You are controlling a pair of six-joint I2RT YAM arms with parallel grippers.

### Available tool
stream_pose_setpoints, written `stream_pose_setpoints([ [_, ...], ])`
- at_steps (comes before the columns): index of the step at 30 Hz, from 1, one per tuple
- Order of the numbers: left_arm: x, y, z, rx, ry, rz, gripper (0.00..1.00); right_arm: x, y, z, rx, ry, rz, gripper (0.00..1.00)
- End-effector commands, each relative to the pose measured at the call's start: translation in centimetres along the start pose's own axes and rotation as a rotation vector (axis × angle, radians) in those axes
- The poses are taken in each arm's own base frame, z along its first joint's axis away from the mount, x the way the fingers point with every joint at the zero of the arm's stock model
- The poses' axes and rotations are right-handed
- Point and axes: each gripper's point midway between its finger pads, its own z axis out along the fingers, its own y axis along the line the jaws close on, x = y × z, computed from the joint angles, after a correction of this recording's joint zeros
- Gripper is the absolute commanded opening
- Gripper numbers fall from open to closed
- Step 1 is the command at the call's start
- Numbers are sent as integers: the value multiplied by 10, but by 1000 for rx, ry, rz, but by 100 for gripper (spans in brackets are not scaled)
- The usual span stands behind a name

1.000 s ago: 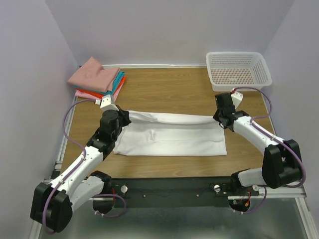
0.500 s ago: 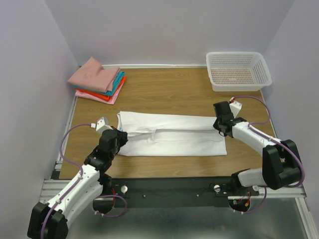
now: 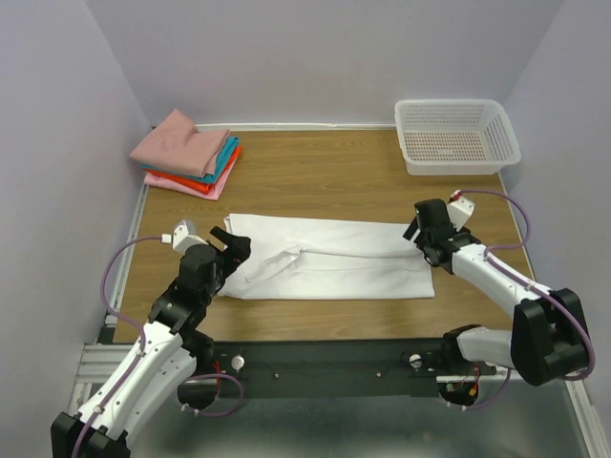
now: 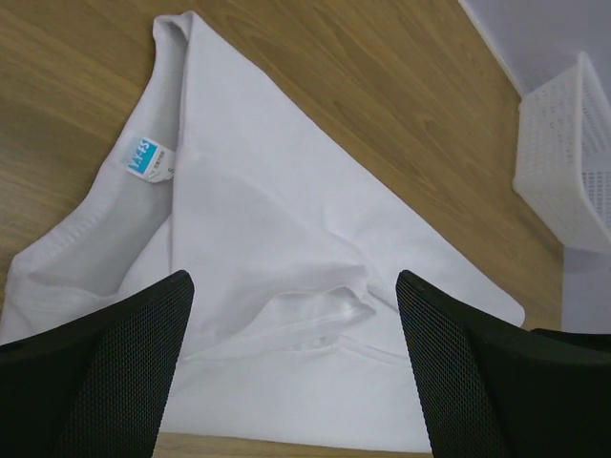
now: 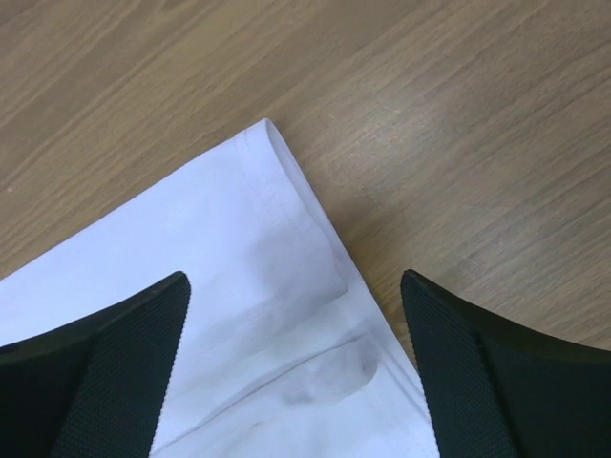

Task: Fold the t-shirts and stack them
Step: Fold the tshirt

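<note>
Here we see the white t-shirt (image 3: 329, 262) lying partly folded between our grippers. The left gripper (image 3: 229, 244) hangs spread wide and empty over its collar end, and the right gripper (image 3: 413, 232) gapes just as wide over the opposite corner. The folded stack (image 3: 187, 156) sits well beyond the left gripper.

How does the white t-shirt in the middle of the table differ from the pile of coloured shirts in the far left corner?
The white cotton t-shirt lies alone as a long, folded strip; the pile of coloured folded shirts holds several compact squares, stacked. The white t-shirt is plain with a small blue neck label; the pile shows dusty pink on top, with teal, orange-red and light pink edges below. Both rest on the wooden table.
</note>
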Motion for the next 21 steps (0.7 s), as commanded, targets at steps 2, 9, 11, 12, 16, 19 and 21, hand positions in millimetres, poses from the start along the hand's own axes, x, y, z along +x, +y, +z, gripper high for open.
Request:
stream_pose_setpoints([
  [2,-3,-30,6,84,32,90,95,-22,26,-15,-110,-15,-18,100],
  [9,48,-64,45,157,228,228,95,-2,87,-14,-356,149,-115,100],
  [11,58,-65,56,159,263,249,95,16,91,-6,-364,223,-134,100],
  [12,64,-62,62,146,282,258,96,22,92,-3,-362,242,-136,100],
  [16,96,-47,93,68,398,297,97,50,70,10,-279,301,-139,100],
  [19,109,-45,116,35,446,329,97,73,53,9,-253,352,-127,100],
  [21,110,-46,131,21,451,345,98,85,47,1,-279,387,-134,100],
])
